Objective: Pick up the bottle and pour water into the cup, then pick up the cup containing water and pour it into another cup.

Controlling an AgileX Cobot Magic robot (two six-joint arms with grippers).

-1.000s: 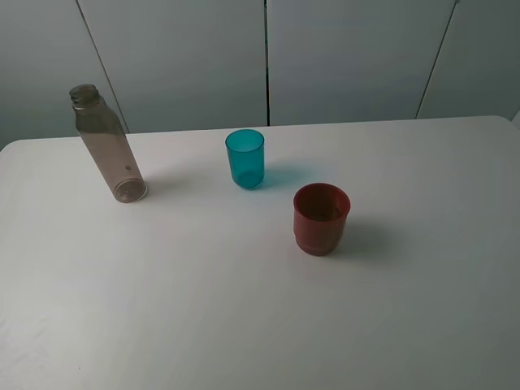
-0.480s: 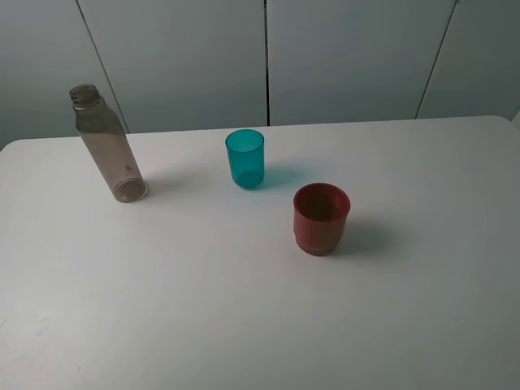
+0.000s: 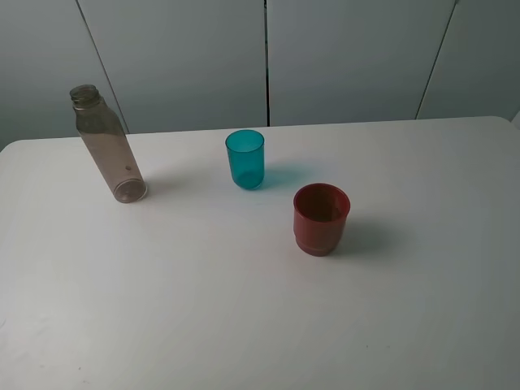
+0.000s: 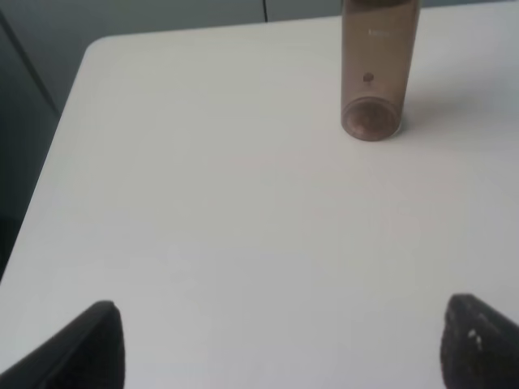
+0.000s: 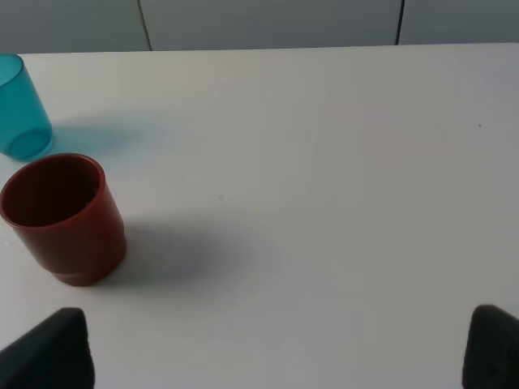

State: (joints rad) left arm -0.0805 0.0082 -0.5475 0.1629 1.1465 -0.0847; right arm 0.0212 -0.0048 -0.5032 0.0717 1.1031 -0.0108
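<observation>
my left gripper (image 4: pixel 280 344) is wide apart with nothing in it, and so is my right gripper (image 5: pixel 280 348). the tall clear brown plastic bottle (image 3: pixel 106 146) stands far from them, left of the small see-through teal cup (image 3: pixel 244 158). it has no cap, so a bump could knock it over.

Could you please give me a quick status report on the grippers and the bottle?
Left gripper and right gripper open, empty. Bottle upright, untouched. Nothing blocking it.

Neither arm shows in the high view. The left hand (image 4: pixel 280 344) appears only in its own wrist view: two dark fingertips (image 4: pixel 89 348) set wide apart, nothing between them. The right hand (image 5: pixel 280 348) likewise shows just two dark fingertips (image 5: pixel 53 348), spread wide and holding nothing.
</observation>
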